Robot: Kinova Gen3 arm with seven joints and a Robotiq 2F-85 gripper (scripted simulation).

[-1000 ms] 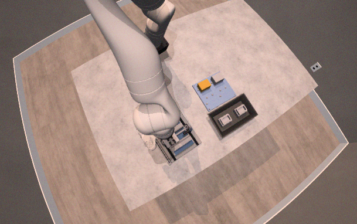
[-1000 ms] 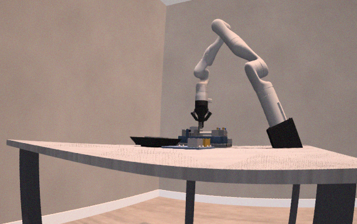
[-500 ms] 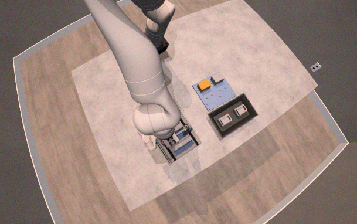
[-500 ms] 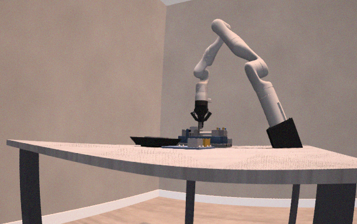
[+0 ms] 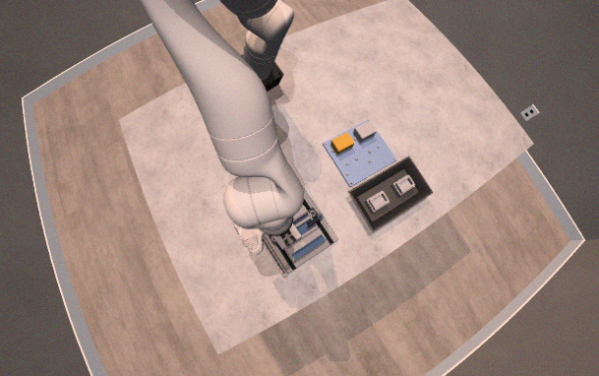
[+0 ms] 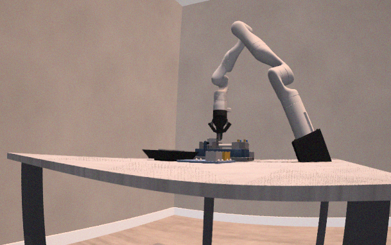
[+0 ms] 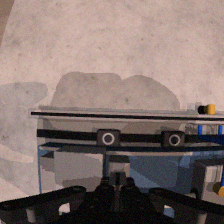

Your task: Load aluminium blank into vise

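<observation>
While the vise point(image 6: 225, 151) sits directly beneath it, the hand point(image 6: 219, 136) hangs open, holding nothing.

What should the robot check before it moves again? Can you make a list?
1. End effector open with nothing in it: ok.
2. Both finished parts flat in the outfeed tray, pocket up: ok.
3. Brass blank flat on the infeed plate, inside its edge: ok.
4. Grey aluminium blank at the plate's far corner, not past the edge: cannot tell, it sits very near the rim.
5. A blank seated in the vise against the fixed jaw and work stop: cannot tell, the arm hides most of the opening.
</observation>
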